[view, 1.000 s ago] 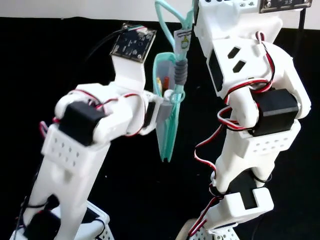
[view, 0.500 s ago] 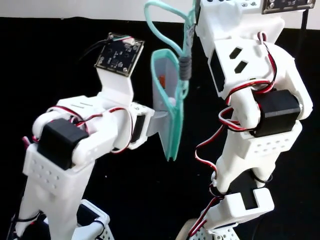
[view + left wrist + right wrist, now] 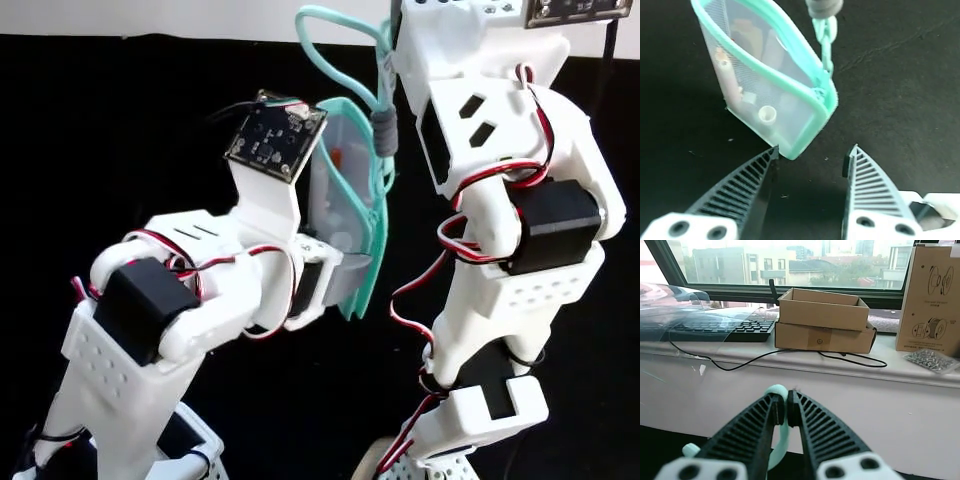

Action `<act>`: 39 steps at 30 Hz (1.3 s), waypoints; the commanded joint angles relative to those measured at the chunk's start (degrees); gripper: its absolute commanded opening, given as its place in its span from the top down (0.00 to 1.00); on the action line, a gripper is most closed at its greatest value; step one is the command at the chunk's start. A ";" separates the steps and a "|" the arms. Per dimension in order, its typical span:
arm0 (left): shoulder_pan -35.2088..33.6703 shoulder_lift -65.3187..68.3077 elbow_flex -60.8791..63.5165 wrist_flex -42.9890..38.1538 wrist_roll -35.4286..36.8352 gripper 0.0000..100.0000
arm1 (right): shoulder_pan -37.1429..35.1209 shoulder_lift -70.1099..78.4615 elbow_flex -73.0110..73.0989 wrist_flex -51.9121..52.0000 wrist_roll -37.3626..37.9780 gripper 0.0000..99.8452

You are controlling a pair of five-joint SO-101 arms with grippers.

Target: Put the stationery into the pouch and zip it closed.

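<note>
A teal mesh pouch (image 3: 350,205) hangs in the air between the two arms by its teal strap (image 3: 325,50). Through the mesh (image 3: 760,85) I see stationery inside, among it a tan stick (image 3: 725,75) and a white round cap (image 3: 767,115). A grey toggle (image 3: 822,6) sits on the cord above the zip end. My left gripper (image 3: 812,152) is open just under the pouch's lower corner, one finger on each side and neither touching it. My right gripper (image 3: 786,396) is shut on the teal strap (image 3: 776,391), up high.
The black table (image 3: 900,75) lies far below the pouch. The right arm's white body (image 3: 500,200) stands close beside the pouch. Beyond the table are a white ledge, cardboard boxes (image 3: 822,320) and a keyboard (image 3: 747,330).
The left arm dipped and pulled left, then came back right and dipped further, its camera now in front of the pouch. The pouch swung and tilted. The right arm stayed still.
</note>
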 commanded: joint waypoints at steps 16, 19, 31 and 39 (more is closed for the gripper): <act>5.23 8.31 -1.27 -10.81 10.37 0.77 | 0.31 -1.80 -0.13 -0.22 -4.13 0.99; 4.97 8.92 -1.01 -11.96 10.37 0.77 | 0.31 -1.80 -0.13 -0.13 -4.13 0.99; -0.84 9.36 -0.92 -12.22 10.37 0.77 | 0.31 -1.80 -0.13 -0.04 -4.13 0.99; -1.19 9.36 -0.75 -13.80 10.90 0.77 | 0.31 -1.80 -0.13 -0.04 -4.13 0.99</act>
